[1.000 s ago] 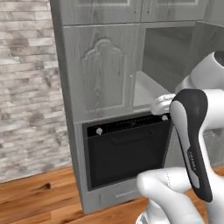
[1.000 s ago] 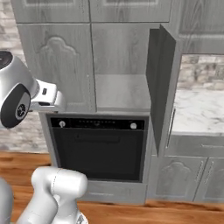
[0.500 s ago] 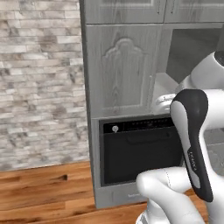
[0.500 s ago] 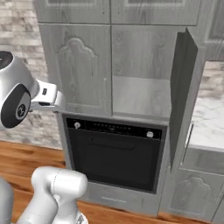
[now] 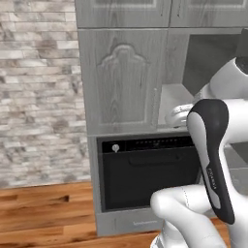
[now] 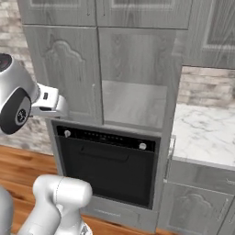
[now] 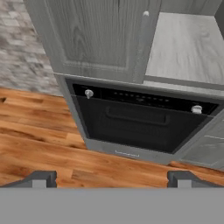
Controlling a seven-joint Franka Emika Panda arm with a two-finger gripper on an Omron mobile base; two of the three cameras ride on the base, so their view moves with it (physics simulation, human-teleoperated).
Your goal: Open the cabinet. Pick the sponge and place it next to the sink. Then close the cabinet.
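Two-finger gripper (image 7: pixel 112 177) w/ dark tips: jaws spread wide, nothing between them, hanging over wood-plank floor (image 7: pixel 39 144). At 12 o'clock, black built-in oven (image 7: pixel 140 124); above it the tall light-grey wood-grain cabinet (image 5: pixel 123 80), left door shut, right side open onto bare shelf (image 6: pixel 133 103). Can't tell where sponge is.

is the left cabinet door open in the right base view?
No: the left door of the cabinet sits flush and closed, while the right half stands open, showing a bare shelf.
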